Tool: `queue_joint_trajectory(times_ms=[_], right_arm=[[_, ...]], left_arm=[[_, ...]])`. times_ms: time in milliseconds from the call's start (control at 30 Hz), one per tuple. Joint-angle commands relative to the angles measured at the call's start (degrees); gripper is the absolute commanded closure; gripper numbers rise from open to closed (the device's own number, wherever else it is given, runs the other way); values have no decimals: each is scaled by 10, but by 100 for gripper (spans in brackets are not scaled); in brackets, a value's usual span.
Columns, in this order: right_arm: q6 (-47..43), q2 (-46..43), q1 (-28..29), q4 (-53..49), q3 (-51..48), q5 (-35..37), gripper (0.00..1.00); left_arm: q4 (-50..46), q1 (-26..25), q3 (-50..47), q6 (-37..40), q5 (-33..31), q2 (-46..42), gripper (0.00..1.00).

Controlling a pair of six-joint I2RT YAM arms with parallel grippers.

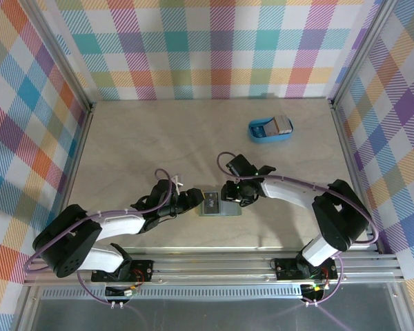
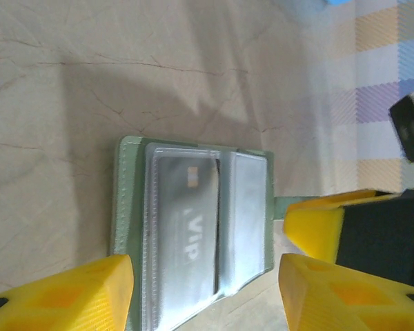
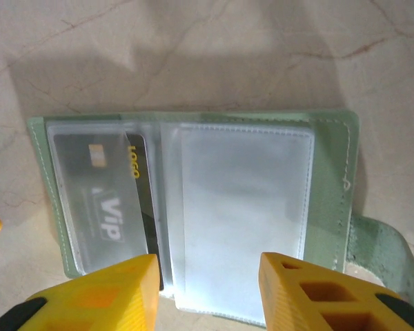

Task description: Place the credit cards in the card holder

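Observation:
The sage-green card holder lies open on the table between my two grippers. Its clear pockets face up. A grey credit card marked VIP sits inside the left clear pocket, with a dark card lettered LOGO tucked behind it. The same grey card appears in the left wrist view. My left gripper is open, its yellow fingers straddling the holder's end. My right gripper is open above the holder's clear pockets, gripping nothing. More credit cards stand in the blue tray.
The bright blue plastic tray sits at the back right of the marble-patterned table. The holder's green strap tab sticks out on one side. A yellow finger of the right gripper is close beside the holder. Checked walls ring the table.

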Motion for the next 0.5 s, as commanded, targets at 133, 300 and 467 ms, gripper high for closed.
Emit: queue_joint_trajectory(times_ms=[133, 300, 467], right_arm=[[-13, 37, 1, -38, 46, 34, 54], [-18, 59, 1, -54, 62, 55, 52], [-14, 78, 0, -65, 69, 68, 48]], left_arm=[[-97, 0, 27, 72, 6, -11, 41], [-75, 0, 17, 74, 6, -12, 41], [-63, -1, 19, 76, 15, 1, 41]])
